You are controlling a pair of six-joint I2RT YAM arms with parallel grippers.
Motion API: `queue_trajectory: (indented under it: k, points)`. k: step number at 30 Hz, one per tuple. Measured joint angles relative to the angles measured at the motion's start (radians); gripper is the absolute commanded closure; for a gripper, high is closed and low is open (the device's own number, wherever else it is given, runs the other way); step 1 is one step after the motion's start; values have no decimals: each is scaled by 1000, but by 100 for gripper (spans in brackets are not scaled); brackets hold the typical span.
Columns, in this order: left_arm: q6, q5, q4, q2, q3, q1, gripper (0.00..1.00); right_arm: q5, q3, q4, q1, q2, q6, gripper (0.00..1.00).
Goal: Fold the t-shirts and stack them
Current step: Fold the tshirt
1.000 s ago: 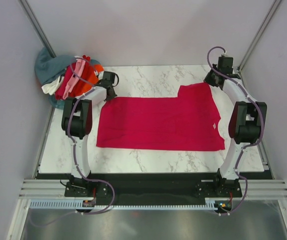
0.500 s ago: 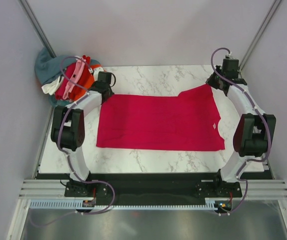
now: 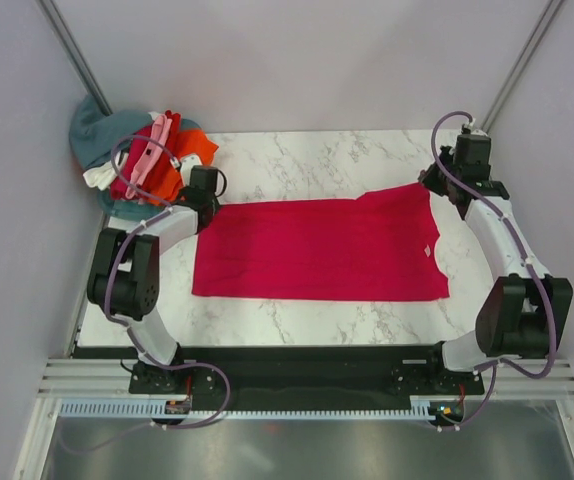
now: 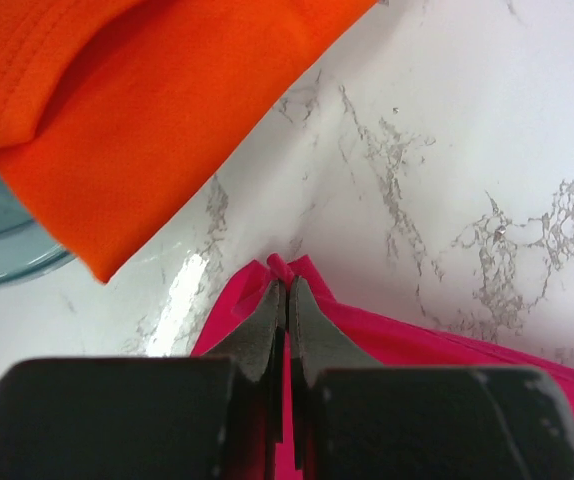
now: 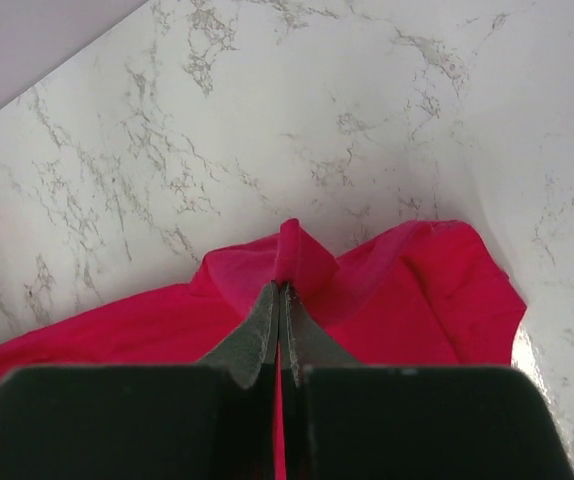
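Lying spread flat on the middle of the marble table (image 3: 307,150), the crimson t-shirt (image 3: 317,250) is pinched at both far corners, presumably so that its far edge can be carried over in a fold. The left gripper (image 4: 287,292) has its jaws fully closed on the far-left hem corner. The right gripper (image 5: 283,292) has its jaws fully closed on a raised tuft at the far-right sleeve. The heap of t-shirts (image 3: 147,160), including the orange t-shirt (image 4: 147,110), waits at the far-left corner, just beside the left gripper.

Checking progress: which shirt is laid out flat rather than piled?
The crimson-magenta shirt, spread flat mid-table; the other shirts sit bunched in a heap at the far-left corner.
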Motion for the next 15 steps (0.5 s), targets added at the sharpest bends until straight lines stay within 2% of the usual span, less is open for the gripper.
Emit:
queue_trajectory:
  k: [15]
  points:
    - [-1, -3, 86, -216, -150, 0, 98, 27, -160, -53, 0, -264, -3, 100]
